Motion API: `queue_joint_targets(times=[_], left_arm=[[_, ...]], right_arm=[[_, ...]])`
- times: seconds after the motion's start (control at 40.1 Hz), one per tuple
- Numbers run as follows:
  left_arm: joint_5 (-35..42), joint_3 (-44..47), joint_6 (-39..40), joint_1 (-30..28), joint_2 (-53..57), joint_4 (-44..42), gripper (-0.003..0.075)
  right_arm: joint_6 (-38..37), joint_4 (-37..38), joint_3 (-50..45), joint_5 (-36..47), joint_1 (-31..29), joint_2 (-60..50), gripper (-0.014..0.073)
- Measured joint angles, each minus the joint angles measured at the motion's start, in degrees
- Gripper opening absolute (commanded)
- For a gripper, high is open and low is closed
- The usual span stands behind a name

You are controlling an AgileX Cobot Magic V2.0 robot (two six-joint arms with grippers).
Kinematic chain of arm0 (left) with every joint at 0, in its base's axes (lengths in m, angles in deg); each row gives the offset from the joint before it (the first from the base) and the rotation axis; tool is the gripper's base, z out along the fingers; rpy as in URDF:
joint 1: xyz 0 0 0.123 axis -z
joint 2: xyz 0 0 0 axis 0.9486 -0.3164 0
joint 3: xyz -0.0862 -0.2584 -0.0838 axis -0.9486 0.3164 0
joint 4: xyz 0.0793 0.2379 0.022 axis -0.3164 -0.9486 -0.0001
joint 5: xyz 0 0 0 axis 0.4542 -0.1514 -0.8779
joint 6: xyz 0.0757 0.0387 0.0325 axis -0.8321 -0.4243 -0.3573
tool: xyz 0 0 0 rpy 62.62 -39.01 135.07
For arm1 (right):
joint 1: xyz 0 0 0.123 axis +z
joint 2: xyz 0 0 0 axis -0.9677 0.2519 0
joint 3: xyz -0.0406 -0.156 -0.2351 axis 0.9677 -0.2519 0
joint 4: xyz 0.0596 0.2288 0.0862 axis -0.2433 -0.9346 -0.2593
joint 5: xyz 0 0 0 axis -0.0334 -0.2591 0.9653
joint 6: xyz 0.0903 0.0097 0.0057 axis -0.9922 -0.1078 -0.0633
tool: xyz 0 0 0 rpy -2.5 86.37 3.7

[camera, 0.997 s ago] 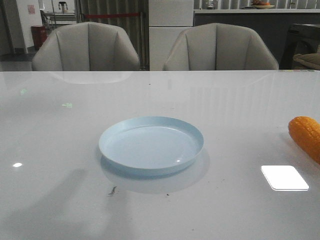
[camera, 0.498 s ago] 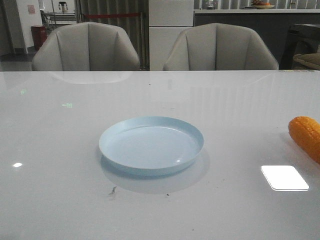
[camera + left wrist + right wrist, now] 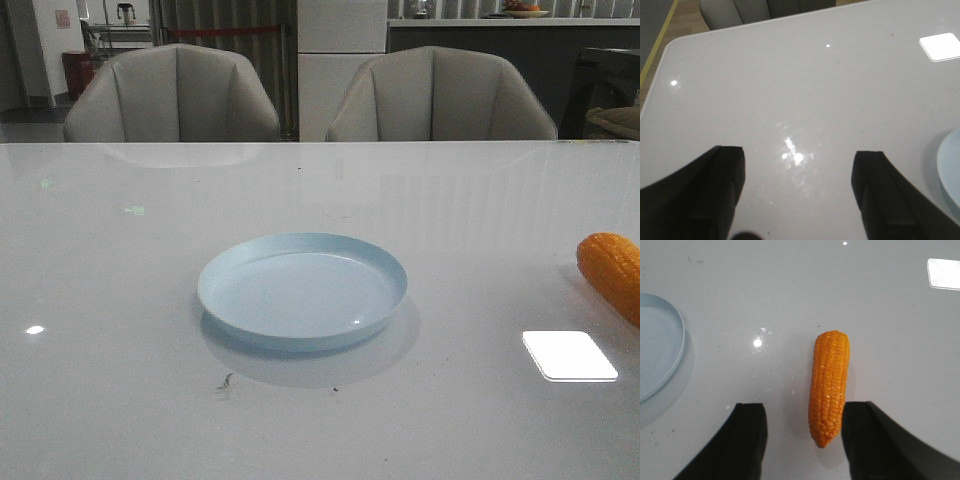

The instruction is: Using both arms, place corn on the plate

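- Above the white table [image 3: 120, 400], the right gripper [image 3: 802, 440] hangs spread wide, grasping nothing; the corn's tapered end lies between its fingers.
- Orange corn [image 3: 828, 386] lies flat, well apart from the pale blue plate [image 3: 302, 290], near the table's right edge.
- Left gripper [image 3: 797, 192] hangs released over bare tabletop beside the plate's rim.

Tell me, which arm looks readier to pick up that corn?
The right. Its open gripper hangs over the corn, one end between its fingers. The left gripper faces bare table beside the plate.
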Motion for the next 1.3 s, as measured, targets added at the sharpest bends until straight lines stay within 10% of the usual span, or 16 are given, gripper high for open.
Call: queue_joint_targets(times=[0.349, 1.296], left_arm=[[2.5, 20.1, 0.0, 0.0, 14.1, 0.0, 0.0508], [4.2, 20.6, 0.0, 0.0, 15.3, 0.0, 0.0508]], right_arm=[[0.0, 0.0, 0.4, -0.8, 0.0, 0.2, 0.0445], [-0.1, 0.3, 40.2, -27.9, -7.2, 43.5, 0.0447]])
